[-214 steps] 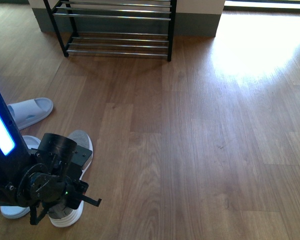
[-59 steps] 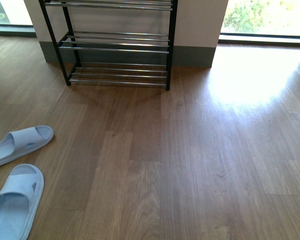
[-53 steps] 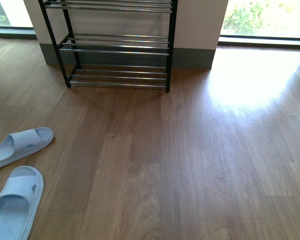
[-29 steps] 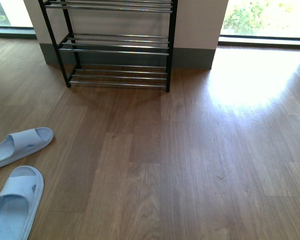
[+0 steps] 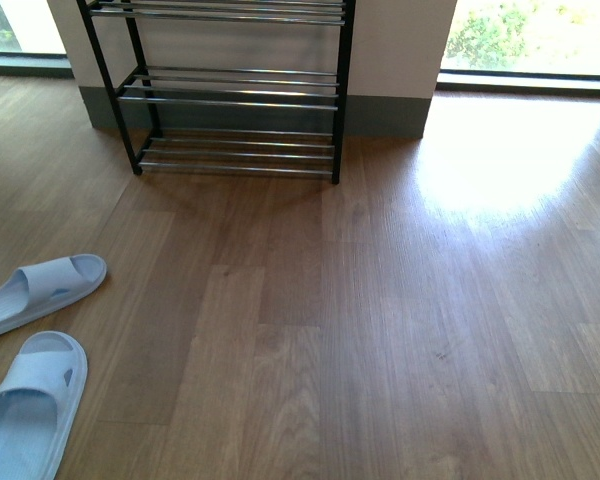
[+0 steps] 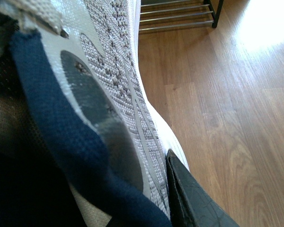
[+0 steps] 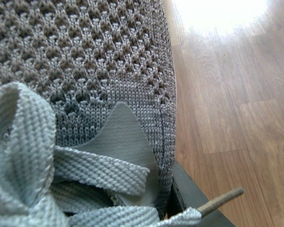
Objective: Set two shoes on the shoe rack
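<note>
Left gripper (image 6: pixel 173 196) pinches one grey sneaker (image 6: pixel 109 94), right gripper (image 7: pixel 182 201) the other sneaker (image 7: pixel 94 61), above open floor (image 5: pixel 380 300).

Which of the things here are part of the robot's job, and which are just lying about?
Part of the job:
- left sneaker, grey knit, carried at the left wrist
- right sneaker, grey knit, carried at the right wrist
- shoe rack, no shoes on the tiers in view

Lying about, it seems:
- far slide, pale blue, on the floor
- near slide, beside it

Two slides (image 5: pixel 42 288) (image 5: pixel 30 405), two sneakers (image 6: pixel 109 94) (image 7: pixel 85 66), one shoe rack (image 5: pixel 341 90)
</note>
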{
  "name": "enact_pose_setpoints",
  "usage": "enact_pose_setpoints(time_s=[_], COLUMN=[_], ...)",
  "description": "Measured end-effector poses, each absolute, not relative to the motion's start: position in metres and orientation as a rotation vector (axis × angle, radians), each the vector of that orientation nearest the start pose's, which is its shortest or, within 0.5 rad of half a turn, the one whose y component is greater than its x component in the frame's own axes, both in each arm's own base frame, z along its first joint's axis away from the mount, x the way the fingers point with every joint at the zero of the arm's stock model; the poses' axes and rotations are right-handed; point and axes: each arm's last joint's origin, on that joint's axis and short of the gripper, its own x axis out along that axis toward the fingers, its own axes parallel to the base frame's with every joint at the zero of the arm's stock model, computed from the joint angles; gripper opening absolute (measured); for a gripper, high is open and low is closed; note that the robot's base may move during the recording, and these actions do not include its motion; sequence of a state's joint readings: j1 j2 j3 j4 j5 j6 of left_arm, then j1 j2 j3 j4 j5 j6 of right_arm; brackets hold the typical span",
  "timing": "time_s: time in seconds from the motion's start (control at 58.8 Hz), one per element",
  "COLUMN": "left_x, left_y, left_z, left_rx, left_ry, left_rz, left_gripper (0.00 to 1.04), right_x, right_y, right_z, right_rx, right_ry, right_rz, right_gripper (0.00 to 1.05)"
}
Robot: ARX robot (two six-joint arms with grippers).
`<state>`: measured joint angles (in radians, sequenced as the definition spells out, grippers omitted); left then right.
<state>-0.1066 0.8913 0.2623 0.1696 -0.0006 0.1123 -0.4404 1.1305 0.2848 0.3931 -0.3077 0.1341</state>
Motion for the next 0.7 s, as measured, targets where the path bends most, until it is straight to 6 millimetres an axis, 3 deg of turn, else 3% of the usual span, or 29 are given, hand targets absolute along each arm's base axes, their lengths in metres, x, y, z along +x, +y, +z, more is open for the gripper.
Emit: enact_pose_setpoints(time_s=[0.697], left_x=[0.1732], left_y=[-0.0185], left_z=[0.1703], left_rx=[0.135], left_ry=[0.453], left_rz=[-0.13], left_gripper=[0.02], right_x=[0.1852], right_y=[-0.0776], right_z=[0.157], right_rx=[0.298], right_ry=[0.413], right_rz=[-0.159], right_gripper=[0.04])
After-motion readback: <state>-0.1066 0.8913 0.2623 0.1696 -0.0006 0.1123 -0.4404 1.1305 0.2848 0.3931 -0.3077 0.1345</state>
